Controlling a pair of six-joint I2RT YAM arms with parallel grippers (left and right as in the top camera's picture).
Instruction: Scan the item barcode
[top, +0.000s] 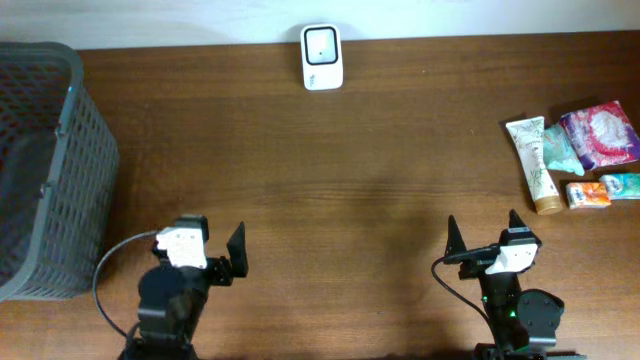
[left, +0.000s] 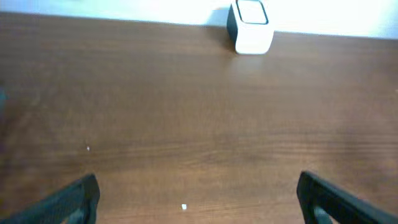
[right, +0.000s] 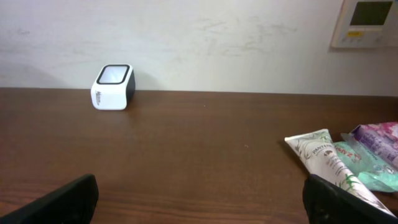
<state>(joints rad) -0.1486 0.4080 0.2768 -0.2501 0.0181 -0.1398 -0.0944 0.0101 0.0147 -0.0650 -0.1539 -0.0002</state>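
The scanner, a small white unit with a dark window, stood at the far edge of the table, roughly midway along it and close to the wall. The items to scan lay in a loose cluster at the table's right end, well apart from the scanner. They were a cream tube lying with its cap toward the near side, a teal packet just beside it, a purple packet farther right, and an orange box and a small teal box nearer the front. Which of them was meant for scanning could not be told.

A grey mesh basket stood at the left end.

The left gripper hung over the near left part of the table with its jaws wide apart and nothing between them. Its wrist view showed bare wood under the gripper and the scanner far ahead. The right gripper hung over the near right part, jaws likewise spread and holding nothing. From its wrist view the gripper faced the wall, with the scanner ahead to the left and the tube and purple packet to the right.
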